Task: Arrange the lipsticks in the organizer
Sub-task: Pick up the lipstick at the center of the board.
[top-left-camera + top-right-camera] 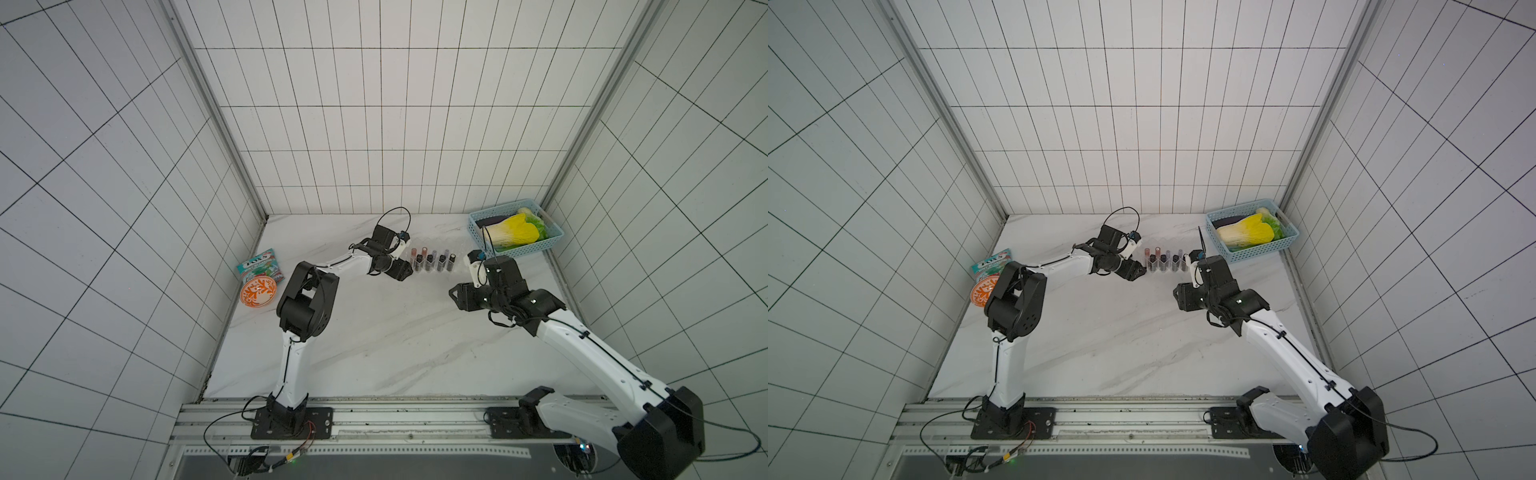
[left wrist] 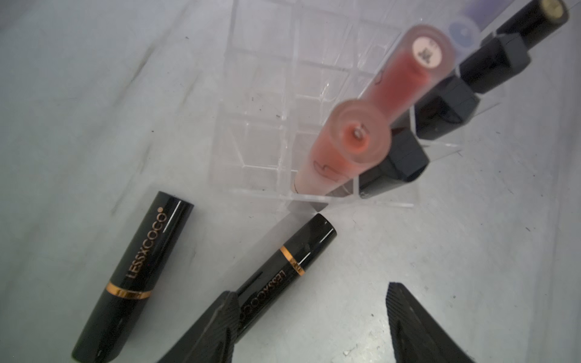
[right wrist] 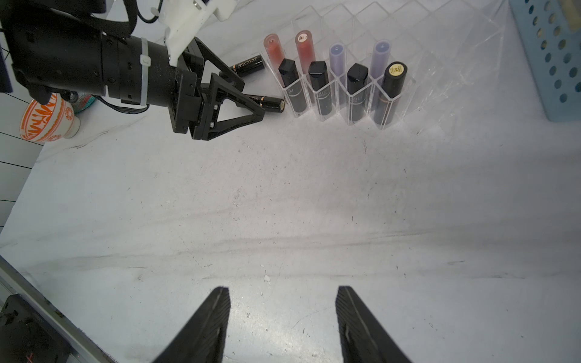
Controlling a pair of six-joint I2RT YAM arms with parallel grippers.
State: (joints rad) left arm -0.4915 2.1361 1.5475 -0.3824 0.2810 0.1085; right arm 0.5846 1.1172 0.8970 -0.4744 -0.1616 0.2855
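Both released: left pincer (image 2: 311, 289) spread at a lying black lipstick (image 2: 301, 254) beside the organizer (image 3: 440, 63), right pincer (image 3: 281, 287) empty above the table (image 3: 283, 188).

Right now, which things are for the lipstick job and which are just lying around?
For the job: organizer, eight lipsticks standing in it, two loose black lipsticks, left claw.
Just lying about: blue basket, cabbage, orange bowl, snack packet.

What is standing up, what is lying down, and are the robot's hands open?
Eight lipsticks, standing in slots.
Two black lipsticks, lying on the table.
Organizer, some slots empty.
Left hand, open, beside a lying lipstick.
Right hand, open, empty.
Basket, holding a cabbage.
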